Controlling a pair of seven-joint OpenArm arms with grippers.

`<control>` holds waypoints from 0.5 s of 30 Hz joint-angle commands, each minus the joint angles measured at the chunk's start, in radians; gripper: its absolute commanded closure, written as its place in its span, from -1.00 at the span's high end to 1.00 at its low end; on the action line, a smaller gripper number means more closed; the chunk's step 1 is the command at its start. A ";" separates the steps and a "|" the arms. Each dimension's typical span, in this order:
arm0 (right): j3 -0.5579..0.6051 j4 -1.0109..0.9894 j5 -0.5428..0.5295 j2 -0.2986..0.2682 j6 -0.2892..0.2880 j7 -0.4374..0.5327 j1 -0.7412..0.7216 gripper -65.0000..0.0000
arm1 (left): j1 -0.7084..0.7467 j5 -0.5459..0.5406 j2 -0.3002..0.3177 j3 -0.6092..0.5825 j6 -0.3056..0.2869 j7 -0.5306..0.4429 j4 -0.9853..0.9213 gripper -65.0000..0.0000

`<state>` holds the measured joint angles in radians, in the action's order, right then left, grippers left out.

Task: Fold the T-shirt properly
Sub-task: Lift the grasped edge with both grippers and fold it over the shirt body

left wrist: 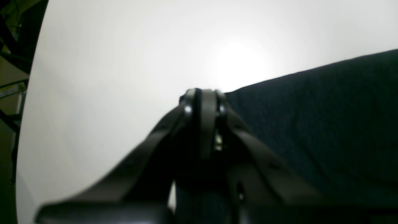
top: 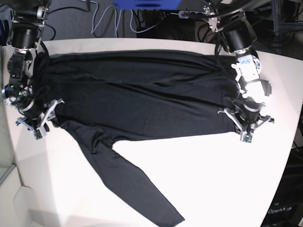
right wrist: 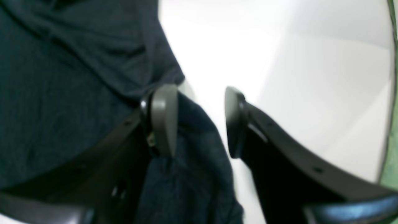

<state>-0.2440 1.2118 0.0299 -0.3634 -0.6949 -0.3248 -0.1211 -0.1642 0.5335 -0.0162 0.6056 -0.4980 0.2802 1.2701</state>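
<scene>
The T-shirt [top: 137, 101] lies spread across the white worktop [top: 213, 179], one long sleeve trailing toward the near edge. The right end effector [right wrist: 199, 121] stands spread, cloth resting against one finger; the left end effector [left wrist: 203, 102] is pressed together at the hem

A T-shirt [top: 137, 99] of thin, matte black cloth, softly creased, lies on a smooth white table [top: 213, 179] with a faint sheen under the light. The right gripper [right wrist: 200, 119] has smooth grey, plastic-looking pads [right wrist: 163, 118] on dark matte arms; the left gripper [left wrist: 203, 102] looks dark with a slight gloss.
</scene>
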 commanded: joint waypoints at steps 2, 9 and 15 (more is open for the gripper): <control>-0.005 0.013 -0.009 -0.018 -0.003 0.020 -0.018 -0.18 | -0.024 -0.008 0.008 -0.002 0.008 -0.023 0.021 -1.00; -0.004 0.010 -0.009 -0.016 -0.003 0.020 -0.018 -0.18 | -0.027 -0.008 0.008 -0.002 0.009 -0.023 0.016 -1.00; 0.035 0.018 -0.009 -0.004 -0.003 0.020 -0.012 -0.18 | -0.028 -0.008 0.008 -0.002 0.009 -0.023 0.015 -1.00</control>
<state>-0.2050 1.2106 0.0303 -0.3508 -0.6952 -0.3279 -0.1177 -0.1669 0.5339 -0.0147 0.6060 -0.4976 0.2806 1.2697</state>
